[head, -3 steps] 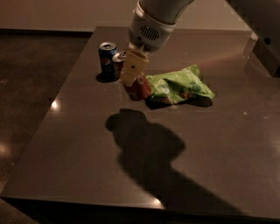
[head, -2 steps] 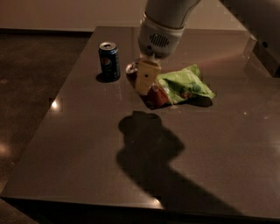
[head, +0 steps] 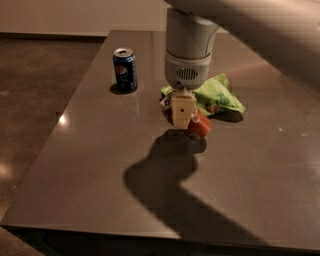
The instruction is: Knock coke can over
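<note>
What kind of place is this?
Likely an office or lab room: dark glossy table, hard floor, plain pale wall. The gripper is low, at the coke can.

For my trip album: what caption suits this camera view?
Gripper low around the coke can, green bag behind, blue Pepsi can upright apart.

Free room and obstacles on the tabletop (head: 90, 180).
The near half and the left side lie open to approach. The gripper (head: 182, 111) hangs low over the centre, the coke can (head: 201, 126) between its fingers and a green bag (head: 220, 95) crowding close behind both. An upright blue can (head: 125, 70) stands well apart at rear left, leaving a lane between.
</note>
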{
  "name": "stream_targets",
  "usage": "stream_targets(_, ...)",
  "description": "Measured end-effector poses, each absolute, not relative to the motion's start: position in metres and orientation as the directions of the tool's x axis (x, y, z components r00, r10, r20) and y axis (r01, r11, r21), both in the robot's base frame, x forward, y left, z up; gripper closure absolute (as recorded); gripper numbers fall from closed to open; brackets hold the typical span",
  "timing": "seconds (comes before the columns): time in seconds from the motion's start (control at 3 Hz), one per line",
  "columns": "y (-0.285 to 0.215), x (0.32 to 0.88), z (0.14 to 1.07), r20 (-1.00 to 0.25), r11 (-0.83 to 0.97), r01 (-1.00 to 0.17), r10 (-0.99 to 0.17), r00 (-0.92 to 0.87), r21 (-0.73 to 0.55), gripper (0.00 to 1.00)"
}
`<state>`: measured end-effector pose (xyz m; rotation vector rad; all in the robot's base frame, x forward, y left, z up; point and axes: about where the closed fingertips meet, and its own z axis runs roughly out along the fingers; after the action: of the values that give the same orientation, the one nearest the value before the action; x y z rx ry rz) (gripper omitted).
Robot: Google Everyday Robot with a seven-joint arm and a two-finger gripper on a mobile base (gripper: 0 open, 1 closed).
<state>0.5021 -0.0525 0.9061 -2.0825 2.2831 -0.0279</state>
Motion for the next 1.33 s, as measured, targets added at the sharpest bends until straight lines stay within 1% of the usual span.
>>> stream_targets(0.33, -0.060, 0.497, 0.894, 0.045, 0.056, -0.997, -0.997, -0.059, -0.050, 0.63)
stream_targets(1.0, -0.064, 0.484, 0.880, 0.119, -0.006, -0.999, -0.993, 0.002, -0.034, 0.18)
stream_targets(1.33, -0.065, 0.481, 0.871, 0.125, -0.010, -1.000, -0.992, 0.008, -0.014, 0.00)
